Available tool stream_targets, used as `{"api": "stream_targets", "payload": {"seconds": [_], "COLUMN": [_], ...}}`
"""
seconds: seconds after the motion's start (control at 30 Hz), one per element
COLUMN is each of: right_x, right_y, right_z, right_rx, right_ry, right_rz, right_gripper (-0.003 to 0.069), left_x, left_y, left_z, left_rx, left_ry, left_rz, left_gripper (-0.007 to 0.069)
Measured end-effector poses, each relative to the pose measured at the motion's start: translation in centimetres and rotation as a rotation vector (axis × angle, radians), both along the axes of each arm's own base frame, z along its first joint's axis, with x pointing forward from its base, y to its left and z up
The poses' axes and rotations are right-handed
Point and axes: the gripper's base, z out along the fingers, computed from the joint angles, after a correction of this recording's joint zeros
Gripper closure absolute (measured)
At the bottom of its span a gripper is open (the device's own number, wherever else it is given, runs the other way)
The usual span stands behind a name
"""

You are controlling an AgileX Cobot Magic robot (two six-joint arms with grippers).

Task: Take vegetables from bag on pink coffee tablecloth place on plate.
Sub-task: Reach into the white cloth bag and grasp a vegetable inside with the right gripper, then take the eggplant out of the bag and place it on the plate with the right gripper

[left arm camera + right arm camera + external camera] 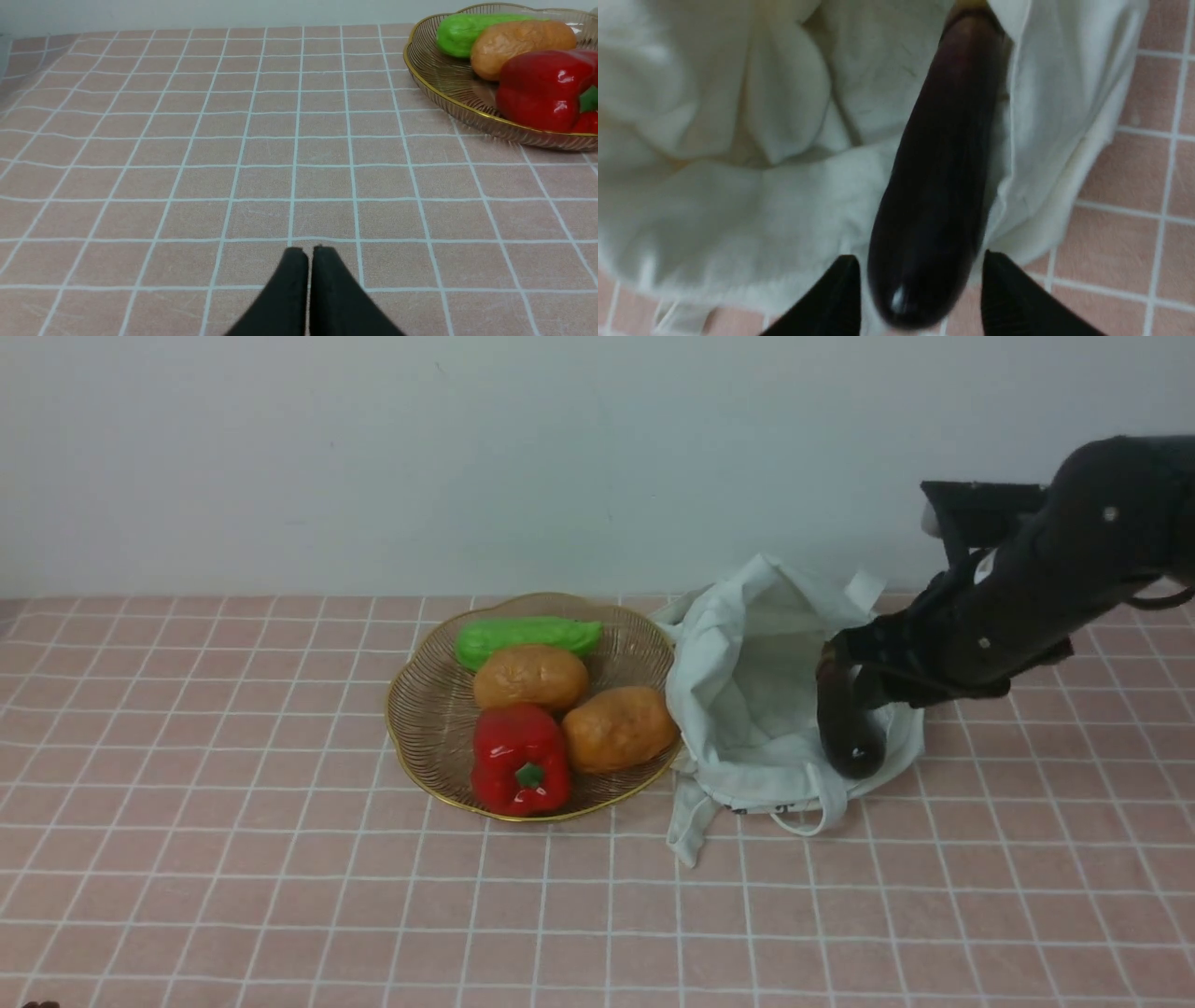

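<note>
nearest us in the front view lies the pink tablecloth of thin white squares (579, 905); beyond, the soft off-white cloth bag (747, 709) holds the long glossy purple-black eggplant (851, 728), beside the round gold-rimmed ribbed plate (434, 709). in the left wrist view, we see the black left gripper (310, 252) with fingers closed together. in the right wrist view, the black right gripper (920, 259) has its fingers spread around the eggplant's rounded end.
</note>
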Motion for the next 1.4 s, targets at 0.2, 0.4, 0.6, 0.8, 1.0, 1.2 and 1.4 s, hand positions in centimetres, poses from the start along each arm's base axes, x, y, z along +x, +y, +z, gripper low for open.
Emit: {"api": "stream_targets", "payload": {"seconds": [0.2, 0.4, 0.6, 0.8, 1.0, 1.2, 1.4], "right_x": [1.7, 2.3, 2.3, 1.2, 0.7, 1.5, 1.7], "right_y": [0.5, 0.7, 0.7, 0.3, 0.2, 0.4, 0.3], "right_z": [-3.9, -5.9, -5.9, -2.5, -1.8, -5.4, -5.9], "right_rx": [0.006, 0.001, 0.002, -0.008, -0.012, -0.035, -0.072], "right_ry": [0.026, 0.053, 0.052, 0.026, 0.04, 0.113, 0.136], "right_rz": [-0.024, -0.03, -0.03, -0.011, -0.008, -0.009, 0.011], "right_gripper": [0.0239, 0.024, 0.0291, 0.0291, 0.0291, 0.0291, 0.025], "left_x": [0.0, 0.0, 0.0, 0.0, 0.0, 0.0, 0.0], "left_y": [0.0, 0.0, 0.0, 0.0, 0.0, 0.0, 0.0], "left_z": [0.0, 0.0, 0.0, 0.0, 0.0, 0.0, 0.0], "left_rx": [0.0, 0.0, 0.0, 0.0, 0.0, 0.0, 0.0], "left_ry": [0.0, 0.0, 0.0, 0.0, 0.0, 0.0, 0.0], "left_rz": [0.0, 0.0, 0.0, 0.0, 0.0, 0.0, 0.0], "left_gripper": [0.0629, 0.0629, 0.0629, 0.0629, 0.0629, 0.0629, 0.0629]}}
